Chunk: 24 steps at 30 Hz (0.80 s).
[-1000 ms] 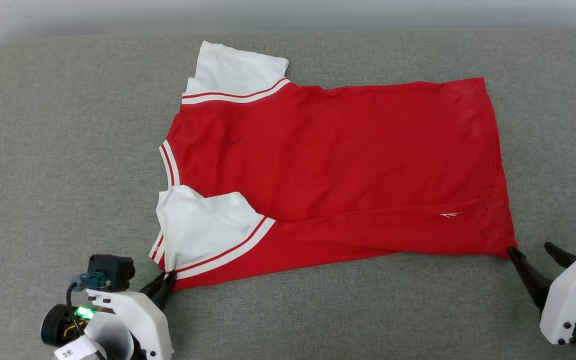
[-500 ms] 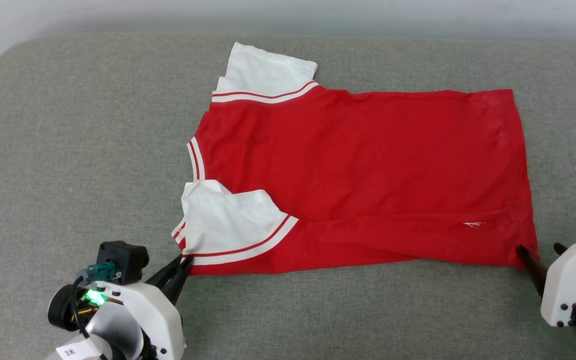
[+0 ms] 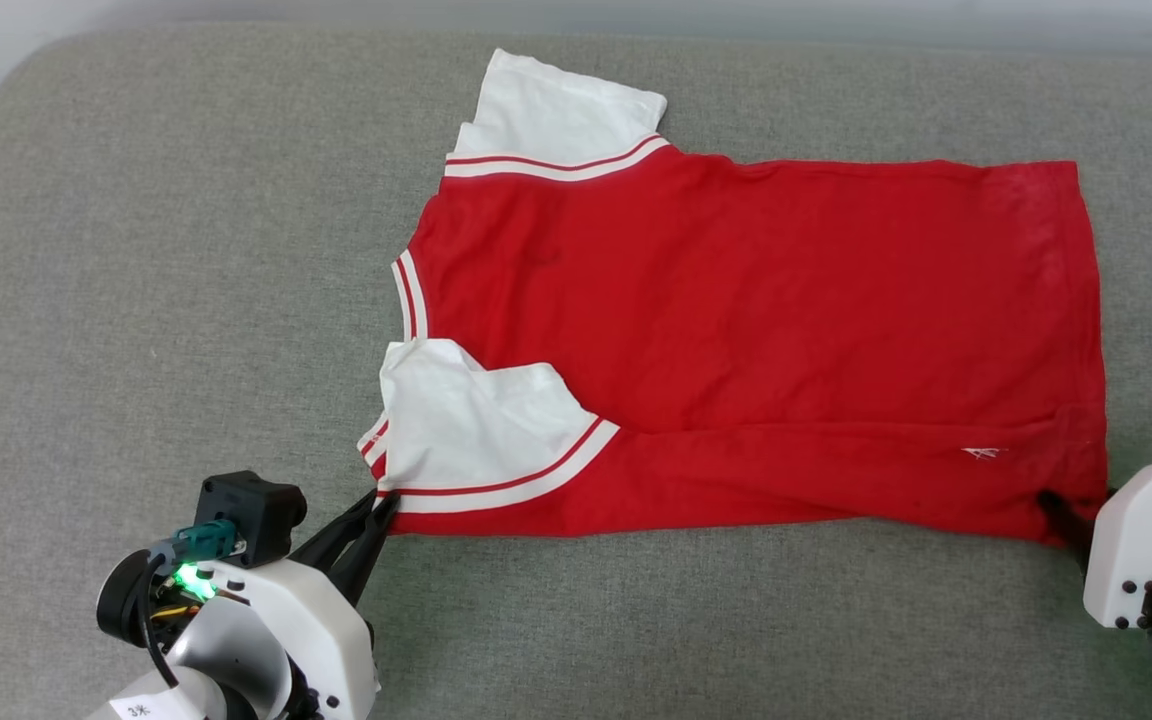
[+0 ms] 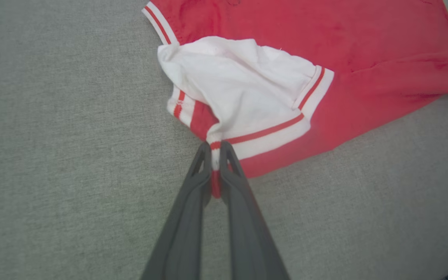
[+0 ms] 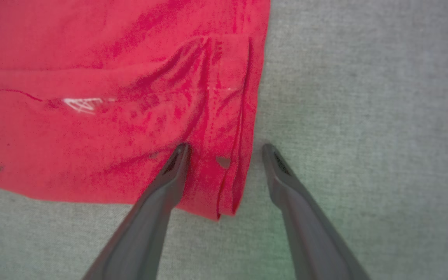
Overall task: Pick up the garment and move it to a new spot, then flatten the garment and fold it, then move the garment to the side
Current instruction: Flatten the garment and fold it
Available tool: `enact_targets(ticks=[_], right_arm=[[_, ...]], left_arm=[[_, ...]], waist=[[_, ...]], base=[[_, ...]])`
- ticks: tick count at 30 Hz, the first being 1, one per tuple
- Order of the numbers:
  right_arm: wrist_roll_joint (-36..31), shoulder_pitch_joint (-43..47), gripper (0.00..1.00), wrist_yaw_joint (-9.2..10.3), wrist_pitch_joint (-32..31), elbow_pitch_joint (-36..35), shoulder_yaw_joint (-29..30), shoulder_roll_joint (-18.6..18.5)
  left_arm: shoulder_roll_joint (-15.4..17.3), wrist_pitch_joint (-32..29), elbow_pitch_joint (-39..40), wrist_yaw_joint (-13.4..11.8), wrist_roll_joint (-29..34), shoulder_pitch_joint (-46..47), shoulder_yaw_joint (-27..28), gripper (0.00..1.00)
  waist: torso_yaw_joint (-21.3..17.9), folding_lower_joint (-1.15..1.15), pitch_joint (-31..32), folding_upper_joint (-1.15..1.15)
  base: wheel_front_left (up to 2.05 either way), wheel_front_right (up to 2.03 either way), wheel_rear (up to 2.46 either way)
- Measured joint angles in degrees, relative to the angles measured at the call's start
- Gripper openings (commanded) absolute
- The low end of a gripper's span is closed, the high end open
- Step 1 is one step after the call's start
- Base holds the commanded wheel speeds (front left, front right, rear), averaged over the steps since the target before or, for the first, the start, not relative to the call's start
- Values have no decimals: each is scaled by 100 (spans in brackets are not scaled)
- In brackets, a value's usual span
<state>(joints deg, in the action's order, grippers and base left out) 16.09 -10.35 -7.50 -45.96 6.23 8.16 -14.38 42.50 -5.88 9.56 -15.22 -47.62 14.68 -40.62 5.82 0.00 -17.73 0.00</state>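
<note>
Sideways: garment (image 3: 756,330) long axis left-right, collar (image 3: 408,295) pointing robot's left.

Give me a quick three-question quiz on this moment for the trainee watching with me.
1. True or false: the left gripper is shut on the garment.
2. The right gripper is: A) shut on the collar; B) open, astride the hem corner; C) shut on a sleeve.
3. Fill in: the near sleeve, folded onto the body, is ____ in colour.
Key: 1 true; 2 B; 3 white.
</note>
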Motion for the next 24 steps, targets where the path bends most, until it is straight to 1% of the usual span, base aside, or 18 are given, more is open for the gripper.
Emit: enact_targets(ticks=[1, 5, 11, 18, 24], right_arm=[[46, -5, 0, 1, -33, 12, -13, -2], [162, -48, 0, -4, -164, 58, -56, -34], [246, -94, 0, -5, 11, 183, -56, -66], [350, -133, 0, -7, 55, 277, -5, -223], [483, -17, 0, -5, -203, 144, -4, -423]], left_arm=[[-1, 0, -7, 1, 1, 0, -2, 0], [0, 0, -56, 10, 14, 47, -16, 0], [-12, 0, -157, 65, -4, 75, -36, 0], [29, 27, -324, 144, -92, 8, -38, 0], [82, -1, -404, 163, -140, -191, -143, 0]], waist=[[5, 0, -20, 0], [20, 0, -81, 0], [9, 0, -43, 0], [-34, 0, 224, 0], [-66, 0, 543, 0]], base=[[0, 0, 0], [0, 0, 0], [0, 0, 0], [0, 0, 0], [0, 0, 0]])
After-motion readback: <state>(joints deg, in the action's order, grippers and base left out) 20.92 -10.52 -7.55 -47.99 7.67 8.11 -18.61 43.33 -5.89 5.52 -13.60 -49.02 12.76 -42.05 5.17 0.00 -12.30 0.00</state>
